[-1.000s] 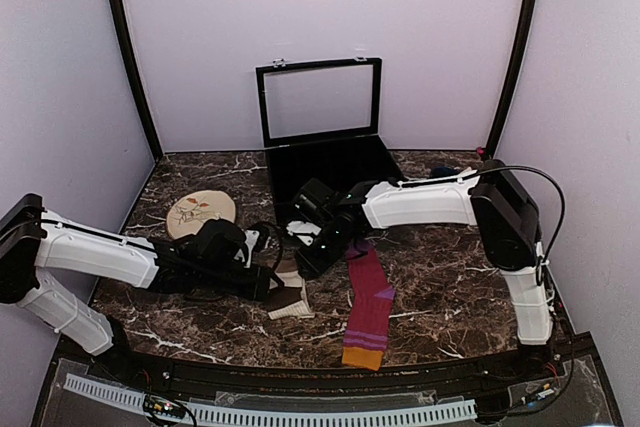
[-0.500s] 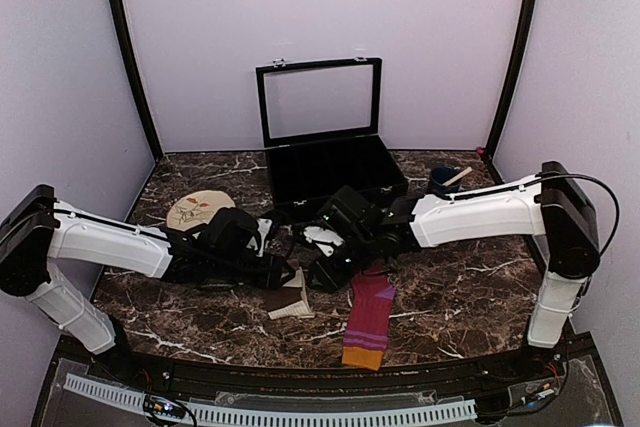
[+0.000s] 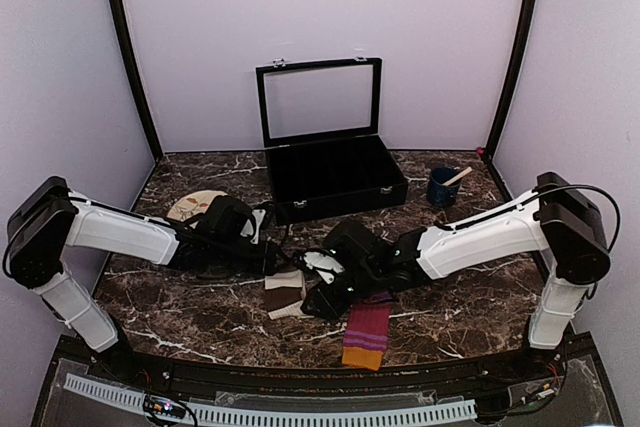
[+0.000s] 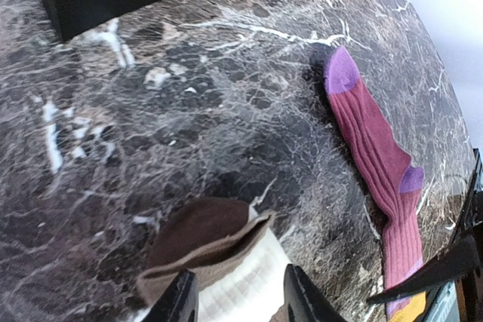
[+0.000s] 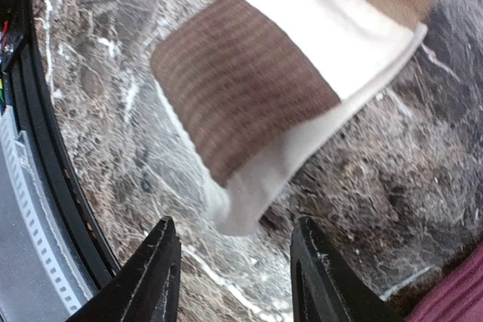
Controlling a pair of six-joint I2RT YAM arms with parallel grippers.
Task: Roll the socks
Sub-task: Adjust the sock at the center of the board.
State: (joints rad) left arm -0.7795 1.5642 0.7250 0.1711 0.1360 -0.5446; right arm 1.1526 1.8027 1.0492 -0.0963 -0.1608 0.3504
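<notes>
The cream sock with brown bands (image 3: 285, 293) lies folded at the table's middle front. My left gripper (image 3: 271, 259) sits at its far end. In the left wrist view the left gripper (image 4: 238, 292) is closing on the folded brown toe and cream band (image 4: 219, 258). My right gripper (image 3: 318, 300) is open just right of this sock. In the right wrist view the right gripper (image 5: 232, 262) has the sock's cream end (image 5: 256, 103) just ahead of the gap, not gripped. The magenta-purple sock with orange cuff (image 3: 366, 330) lies flat to the right. It also shows in the left wrist view (image 4: 377, 156).
An open black case (image 3: 335, 172) stands at the back centre. A blue mug (image 3: 441, 187) with a stick is to its right. A round beige floral disc (image 3: 193, 205) lies partly under my left arm. The table's black front rail (image 5: 34, 148) is close to the right gripper.
My right arm has swung forward, from the magenta sock's toe to the cream sock's near end. The left gripper shifted slightly back. The cream sock looks unchanged, folded as before.
</notes>
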